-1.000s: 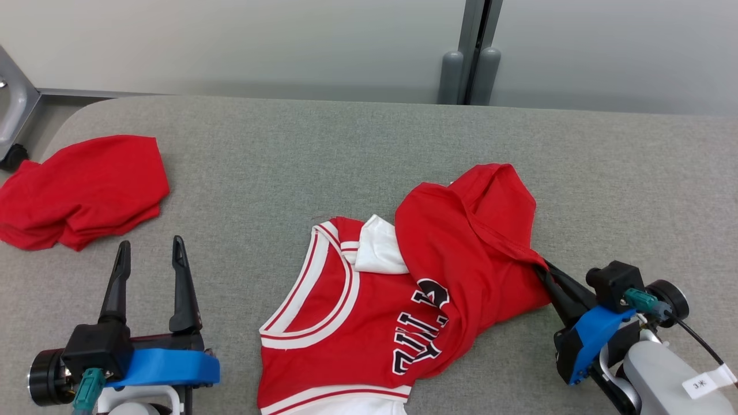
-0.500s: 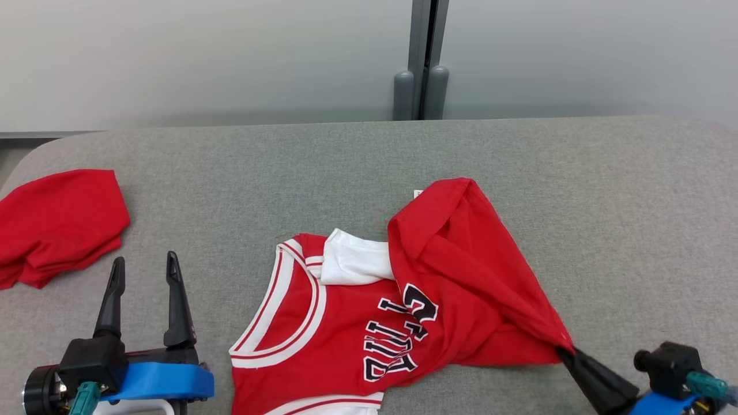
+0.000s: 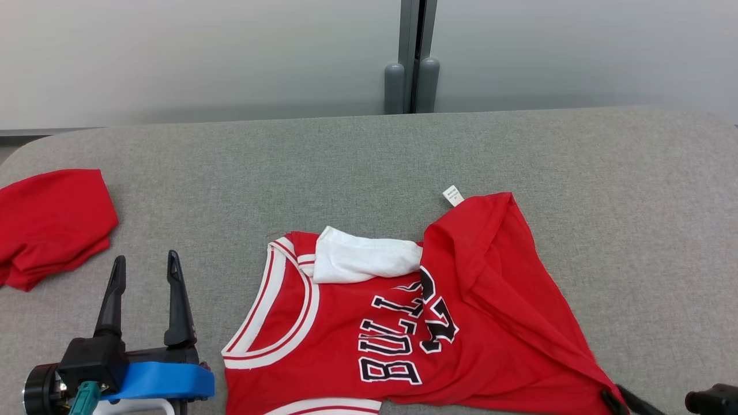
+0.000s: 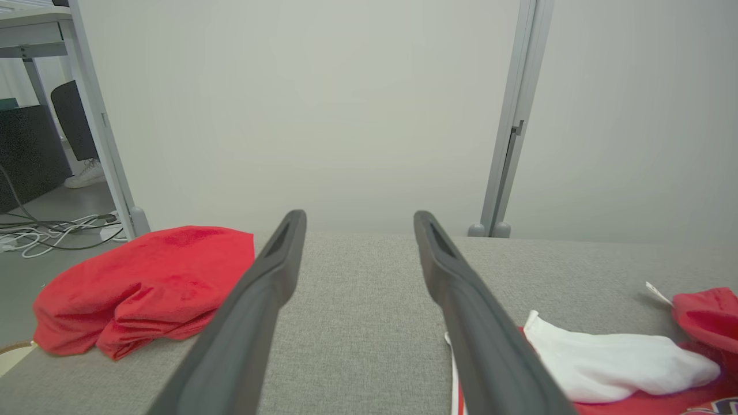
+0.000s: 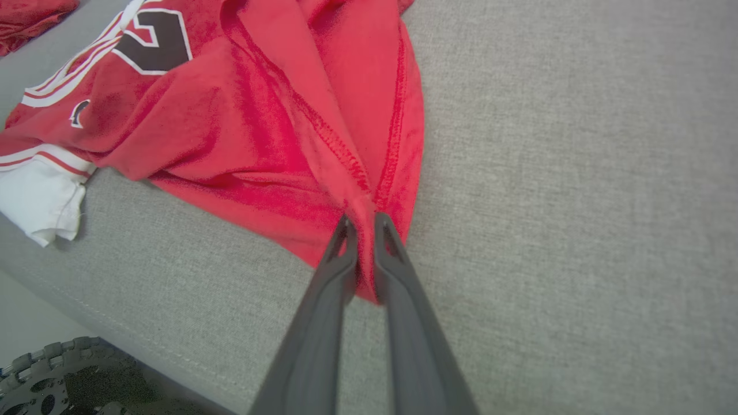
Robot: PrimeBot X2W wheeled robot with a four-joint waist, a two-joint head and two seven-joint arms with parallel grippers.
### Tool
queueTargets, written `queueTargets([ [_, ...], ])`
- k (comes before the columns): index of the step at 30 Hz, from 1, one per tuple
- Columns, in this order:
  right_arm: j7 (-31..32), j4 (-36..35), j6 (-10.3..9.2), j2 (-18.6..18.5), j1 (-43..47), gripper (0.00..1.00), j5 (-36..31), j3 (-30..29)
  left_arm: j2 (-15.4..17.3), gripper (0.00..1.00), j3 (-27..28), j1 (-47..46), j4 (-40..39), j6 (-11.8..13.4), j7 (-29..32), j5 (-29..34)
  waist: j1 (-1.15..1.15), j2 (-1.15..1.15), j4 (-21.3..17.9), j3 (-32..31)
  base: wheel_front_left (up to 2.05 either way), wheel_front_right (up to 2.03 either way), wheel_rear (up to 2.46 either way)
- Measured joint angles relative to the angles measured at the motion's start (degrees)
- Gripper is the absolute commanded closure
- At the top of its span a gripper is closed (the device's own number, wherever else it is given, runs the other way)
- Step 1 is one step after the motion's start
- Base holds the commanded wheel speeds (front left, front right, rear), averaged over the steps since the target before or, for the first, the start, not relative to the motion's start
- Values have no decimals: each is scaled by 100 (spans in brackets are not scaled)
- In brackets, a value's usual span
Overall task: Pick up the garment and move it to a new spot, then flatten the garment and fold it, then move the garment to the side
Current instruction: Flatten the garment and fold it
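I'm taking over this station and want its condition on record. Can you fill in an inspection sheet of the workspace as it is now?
Surface: grey fabric-covered table, flat, no stains seen.
Job's things: red basketball jersey with white trim and black lettering, one side folded over; one of its white sleeves lying on it.
Clutter: crumpled plain red garment at the table's left edge.
Grippers: left gripper open, empty; right gripper shut on the jersey's corner.
Cables: white and black cables on the floor.
Surroundings: pale partition wall with grey post.
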Motion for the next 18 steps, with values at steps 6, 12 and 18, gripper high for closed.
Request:
queueTargets([
  [6, -243, 374, 0, 178, -440, 0, -530, -89, 4, 0, -25, -4, 11, 1, 0, 0, 0, 0, 14, -31, 0, 0, 0],
  [12, -409, 494, -1, 409, -975, 0, -1063, -20, 14, 0, -47, -20, 16, 1, -1, -1, 0, 1, 68, -31, 0, 0, 0],
  [18, -330, 545, 0, 857, -1833, 0, -1464, 530, 32, 0, -53, -70, 11, 1, 0, -20, 0, 1, 131, 49, 0, 0, 0],
])
